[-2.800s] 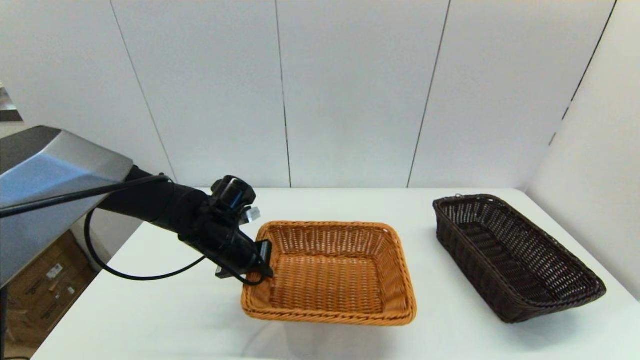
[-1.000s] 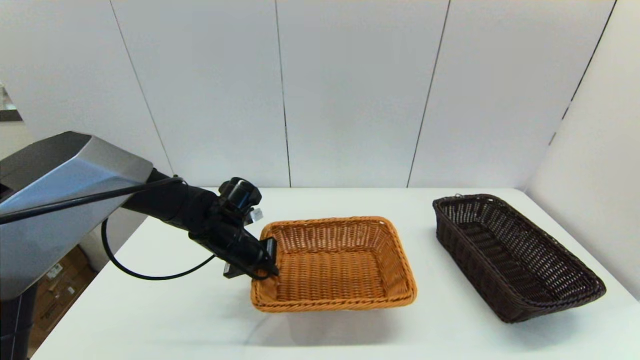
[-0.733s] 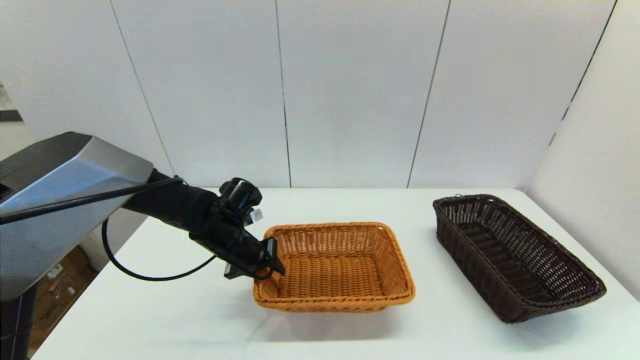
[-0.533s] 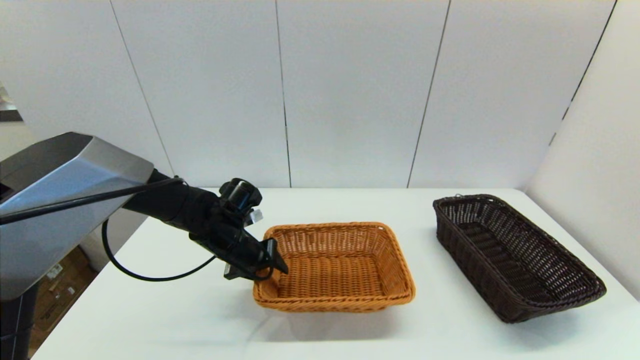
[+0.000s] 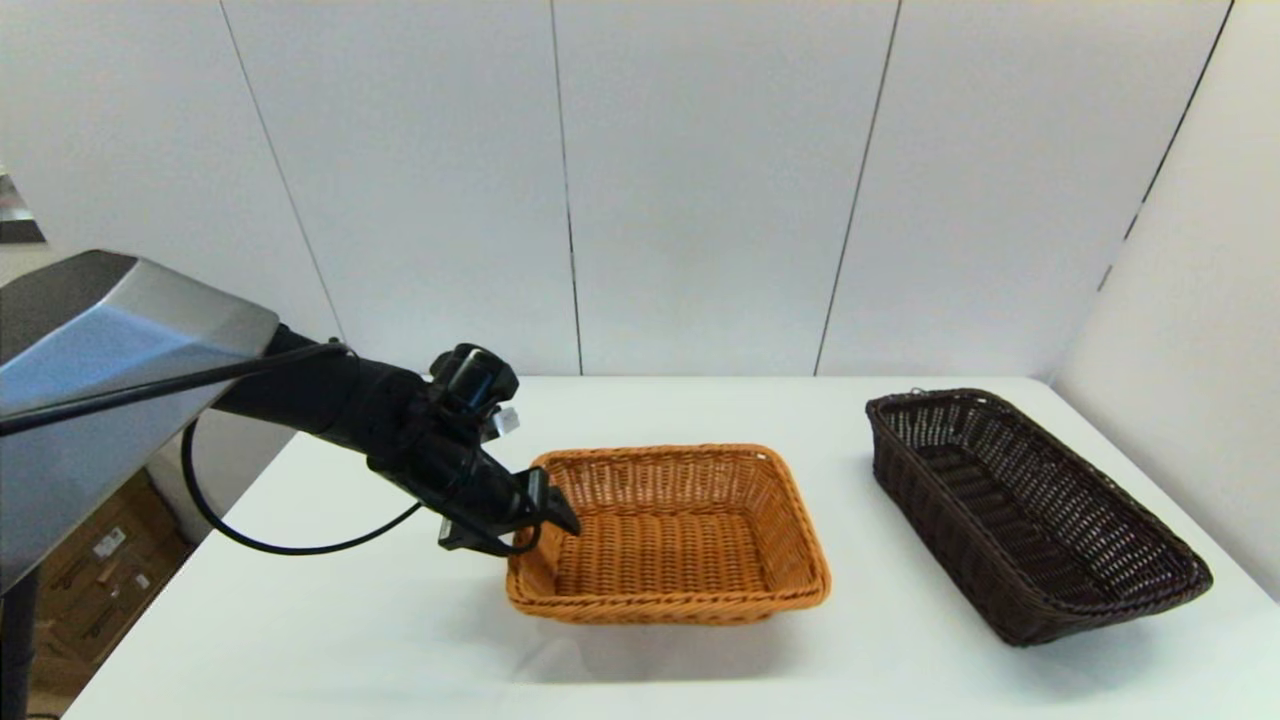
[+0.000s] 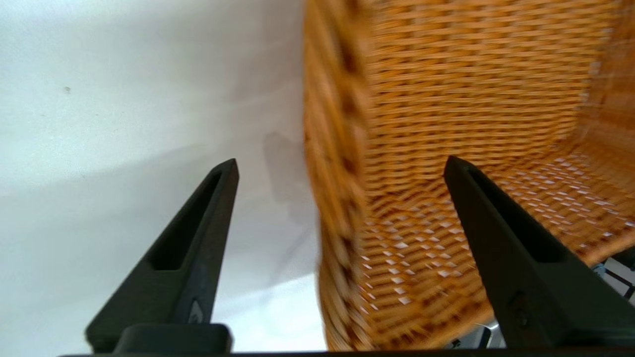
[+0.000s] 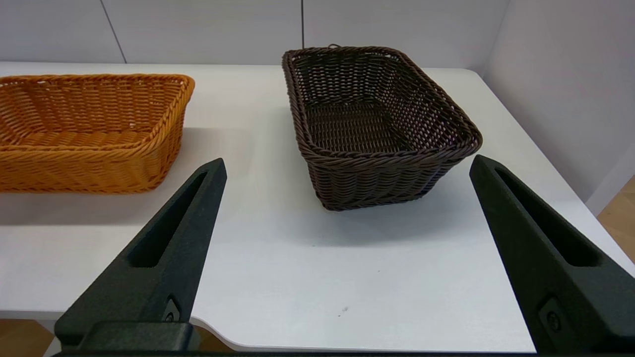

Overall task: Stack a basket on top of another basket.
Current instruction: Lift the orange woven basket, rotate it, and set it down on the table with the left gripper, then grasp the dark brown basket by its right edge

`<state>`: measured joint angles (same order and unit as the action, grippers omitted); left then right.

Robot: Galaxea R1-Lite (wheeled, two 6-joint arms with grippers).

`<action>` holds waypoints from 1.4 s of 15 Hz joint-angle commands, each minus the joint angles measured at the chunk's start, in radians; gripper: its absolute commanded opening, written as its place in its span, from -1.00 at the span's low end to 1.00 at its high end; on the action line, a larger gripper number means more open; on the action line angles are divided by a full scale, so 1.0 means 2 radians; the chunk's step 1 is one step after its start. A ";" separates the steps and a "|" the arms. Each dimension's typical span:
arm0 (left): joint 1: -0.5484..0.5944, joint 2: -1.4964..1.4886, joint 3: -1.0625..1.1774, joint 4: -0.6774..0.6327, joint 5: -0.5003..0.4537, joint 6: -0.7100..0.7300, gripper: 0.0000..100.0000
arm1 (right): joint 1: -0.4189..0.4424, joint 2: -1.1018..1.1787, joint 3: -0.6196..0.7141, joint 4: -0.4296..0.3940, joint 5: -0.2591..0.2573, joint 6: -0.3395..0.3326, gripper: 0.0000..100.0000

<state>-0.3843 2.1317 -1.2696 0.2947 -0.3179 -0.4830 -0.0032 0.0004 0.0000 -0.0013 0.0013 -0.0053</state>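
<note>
Two baskets apart on tabletop [image 5: 400,640]: left tool [image 6: 342,168] spread wide astride orange-tan basket [image 5: 680,540] left rim, gripping nothing; dark brown basket [image 5: 1030,510] near right edge; right tool [image 7: 347,166] open, empty.

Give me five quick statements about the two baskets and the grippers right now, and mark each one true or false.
1. The dark brown basket is stacked on the orange-tan basket. False: they sit apart on the white table.
2. The left gripper is open, its fingers straddling the orange-tan basket's side wall. True.
3. The right gripper is shut on the dark brown basket. False: it is open and short of that basket, touching nothing.
4. Both baskets are empty. True.
5. The dark brown basket lies on the robot's left side. False: it is on the right; the orange-tan one is nearer the left arm.
</note>
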 commanded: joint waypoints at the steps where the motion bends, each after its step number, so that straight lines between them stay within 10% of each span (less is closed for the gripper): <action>1: -0.002 -0.030 0.000 0.001 -0.001 -0.001 1.00 | 0.000 0.000 0.001 0.000 0.000 0.000 1.00; 16: 0.060 -0.346 0.060 0.114 0.062 0.013 1.00 | 0.000 0.000 0.001 0.000 -0.001 0.000 1.00; 21: 0.071 -0.539 0.159 0.133 0.175 0.051 1.00 | 0.000 0.000 0.001 0.000 0.000 0.000 1.00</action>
<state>-0.2564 1.3070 -1.0594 0.5436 -0.0802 -0.4074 -0.0032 0.0004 0.0000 -0.0013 0.0000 -0.0043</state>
